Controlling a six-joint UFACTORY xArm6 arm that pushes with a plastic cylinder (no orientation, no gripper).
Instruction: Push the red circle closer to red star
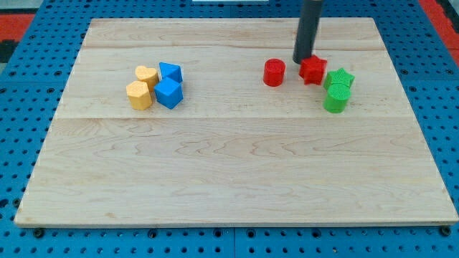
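Note:
The red circle stands on the wooden board right of centre, near the view's top. The red star lies a short gap to its right. My tip comes down as a dark rod from the view's top and ends at the star's upper left edge, between the two red blocks and just above them. It looks to touch the star and stands apart from the circle.
A green star and a green cylinder sit right of the red star, close to it. At the view's left is a cluster: a yellow heart, a yellow hexagon and two blue blocks.

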